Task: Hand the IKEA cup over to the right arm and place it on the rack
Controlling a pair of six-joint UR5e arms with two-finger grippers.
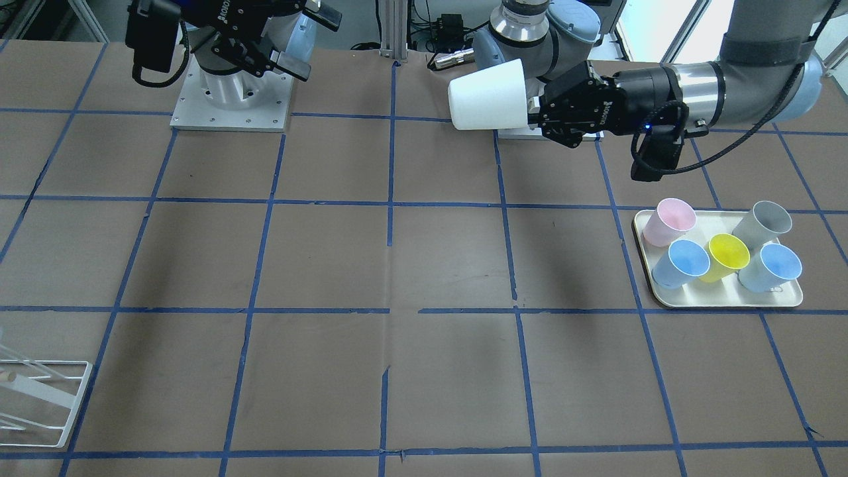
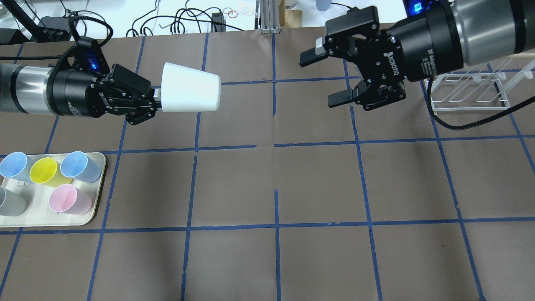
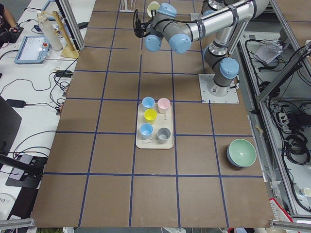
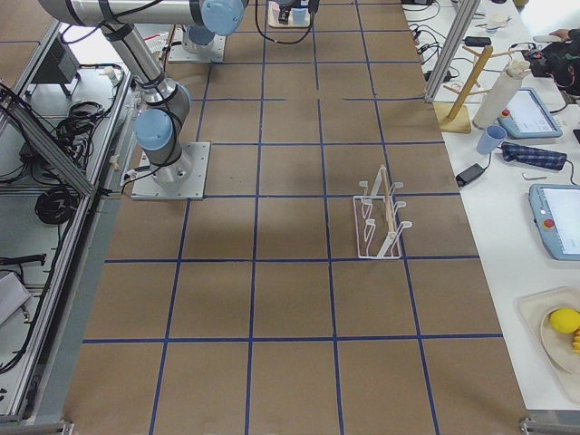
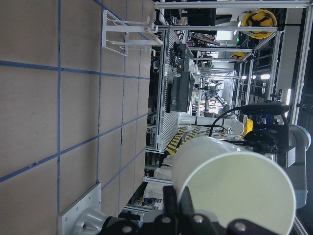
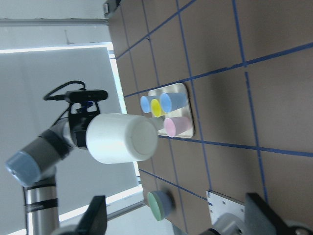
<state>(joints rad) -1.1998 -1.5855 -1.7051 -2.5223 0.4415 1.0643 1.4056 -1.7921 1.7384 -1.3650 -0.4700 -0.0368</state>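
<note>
Left jaws pinching rim, off-white tapered cup (image 2: 190, 94)

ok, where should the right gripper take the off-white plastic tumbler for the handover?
Probably the free narrow base end of the off-white plastic tumbler, jaws across its side wall. It hangs horizontal, rim end in the left gripper, closed base toward the open right gripper: come in along its axis.

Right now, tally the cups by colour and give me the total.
Off-white: 1, the IKEA cup in the left gripper
Blue: 2, a blue cup and a paler one, on the tray
Pink: 1, the pink cup, on the tray
Yellow: 1, the yellow cup, on the tray
Grey: 1, the grey cup, on the tray
Total: 6 cups
</note>
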